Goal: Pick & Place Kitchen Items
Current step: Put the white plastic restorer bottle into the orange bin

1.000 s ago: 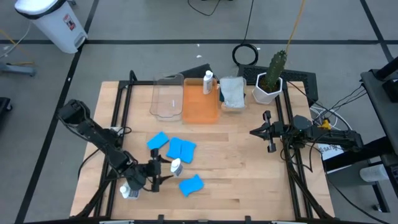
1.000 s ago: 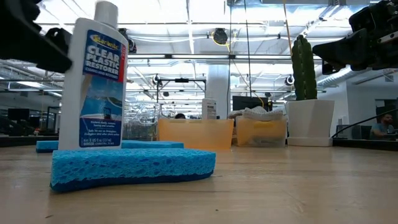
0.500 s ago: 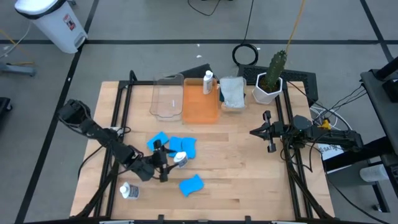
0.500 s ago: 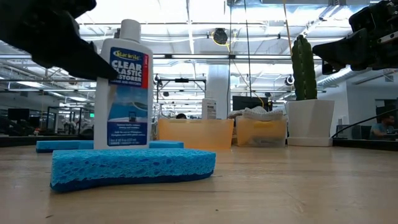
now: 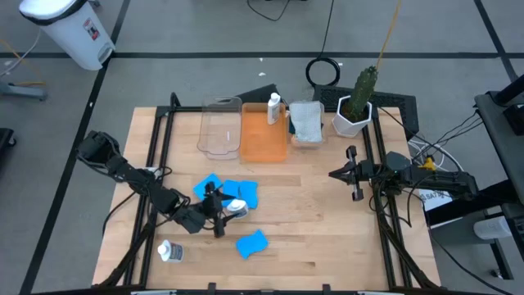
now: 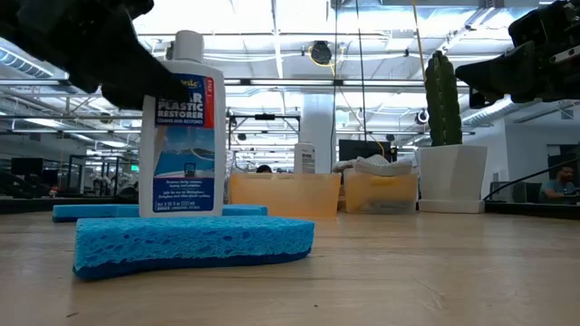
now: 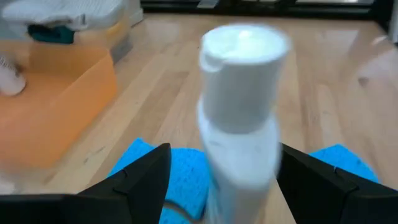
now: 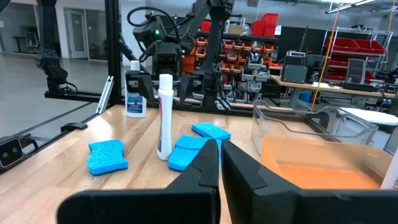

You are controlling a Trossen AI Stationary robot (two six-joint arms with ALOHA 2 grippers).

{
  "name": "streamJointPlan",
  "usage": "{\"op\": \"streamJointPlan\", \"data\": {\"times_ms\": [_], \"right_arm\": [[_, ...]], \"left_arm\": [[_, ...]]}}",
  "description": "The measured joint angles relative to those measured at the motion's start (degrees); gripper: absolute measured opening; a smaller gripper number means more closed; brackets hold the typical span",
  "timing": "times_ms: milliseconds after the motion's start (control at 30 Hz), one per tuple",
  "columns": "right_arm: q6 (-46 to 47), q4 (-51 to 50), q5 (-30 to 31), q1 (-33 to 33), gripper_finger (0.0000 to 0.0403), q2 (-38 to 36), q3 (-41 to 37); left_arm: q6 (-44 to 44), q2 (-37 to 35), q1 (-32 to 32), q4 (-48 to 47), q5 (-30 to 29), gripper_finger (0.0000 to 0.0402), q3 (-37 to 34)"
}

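A small white labelled bottle (image 5: 236, 208) stood upright on the wooden table (image 5: 327, 238), touching the cluster of blue sponges (image 5: 240, 195) on the side nearer the robot. The left gripper (image 5: 219, 211) was around it, its 2 fingers (image 7: 140, 180) spread to either side of the body below the cap; whether they pressed the plastic could not be told. In the low view the dark arm reached the bottle (image 6: 182, 127) at label height.

A second white bottle (image 5: 169, 251) stood near the table's front edge, well apart from the sponges. A single blue sponge (image 5: 251, 243) lay just beyond the cluster, toward the front. A third bottle (image 5: 273, 108) stood at the back of the orange bin (image 5: 264, 139), between the clear bin (image 5: 219, 127) and a bin of folded cloths (image 5: 306, 121). A cactus pot (image 5: 354, 115) stood beside those.

The right gripper (image 5: 350, 173) hung idle well to the right of the sponges, fingers pressed together on nothing.

The bottle looked light, rigid and smooth, tall for its narrow base, so likely to tip or slip. The flat sides of the body, at mid-label, seemed the safest hold. The sponges would squash easily.
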Motion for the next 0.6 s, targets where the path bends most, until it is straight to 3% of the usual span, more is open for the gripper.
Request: {"op": "streamJointPlan", "data": {"times_ms": [133,367,600], "right_arm": [[0.0,0.0,0.0,0.0,0.0000,0.0,0.0],[0.0,0.0,0.0,0.0,0.0000,0.0,0.0],[0.0,0.0,0.0,0.0,0.0000,0.0,0.0]], "left_arm": [[3.7,0.0,0.0,1.9,1.4,0.0278,0.0],[1.9,0.0,1.6,2.1,3.9,0.0278,0.0],[-1.0,-0.2,5.9,1.0,16.3,0.0278,2.4]]}}
